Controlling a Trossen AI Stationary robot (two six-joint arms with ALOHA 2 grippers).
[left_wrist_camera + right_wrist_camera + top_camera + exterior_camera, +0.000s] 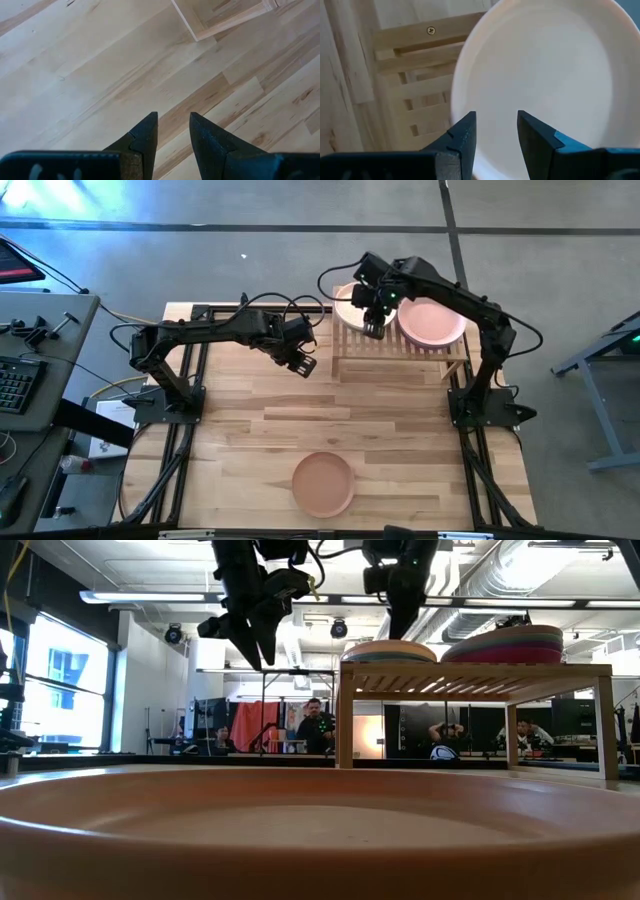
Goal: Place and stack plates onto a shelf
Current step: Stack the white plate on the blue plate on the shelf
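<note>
The shelf stands at the table's far right. On its slats a cream plate lies at the left, and a stack of plates with a pale pink one on top at the right. The low view shows this stack in several colours. A terracotta plate lies flat on the table near its front edge. My right gripper hangs open just over the cream plate's rim, pointing down. My left gripper hangs open above bare table, left of the shelf.
The shelf's left leg stands close ahead of my left gripper. Bare wooden table spreads between the shelf and the terracotta plate. Black frame rails run along both sides of the table. People show in the room beyond.
</note>
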